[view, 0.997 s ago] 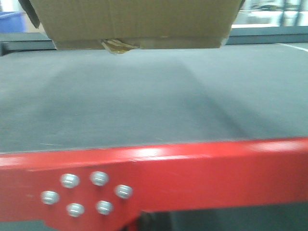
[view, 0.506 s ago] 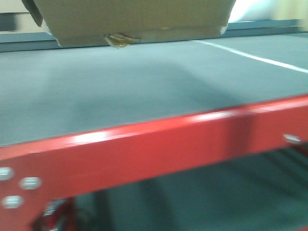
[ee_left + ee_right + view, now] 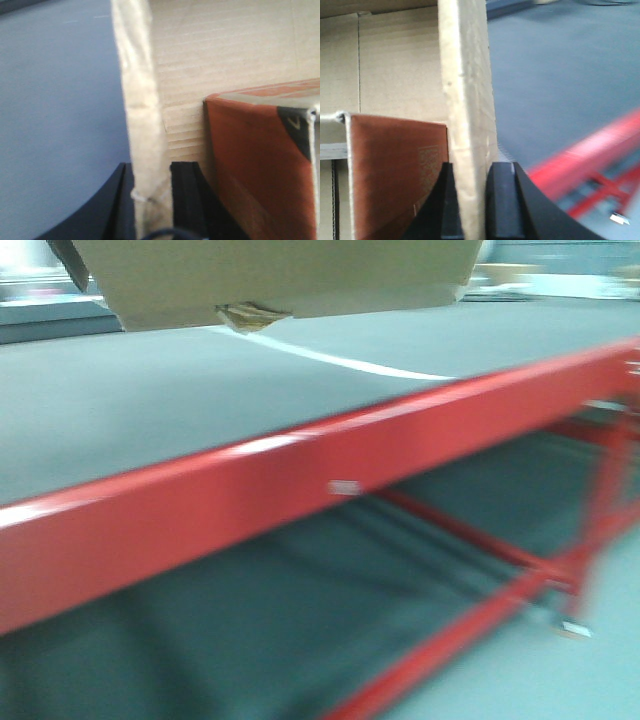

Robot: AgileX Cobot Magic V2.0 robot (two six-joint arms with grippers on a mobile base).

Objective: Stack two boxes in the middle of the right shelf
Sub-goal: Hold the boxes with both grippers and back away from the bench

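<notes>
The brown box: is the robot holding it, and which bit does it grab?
Yes. The cardboard box is held by its upright walls: the left gripper pinches one wall's edge, and the right gripper pinches another's.

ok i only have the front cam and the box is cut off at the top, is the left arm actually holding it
Observer: Yes. The left wrist view shows the left gripper shut on one upright side wall of the cardboard box, one finger inside and one outside.
Operator: and the right
Observer: Same on the right wrist view: the right gripper pinches the opposite wall from above.
Operator: is the box empty
Observer: No. An orange-brown carton sits inside it, visible in both wrist views.
</notes>
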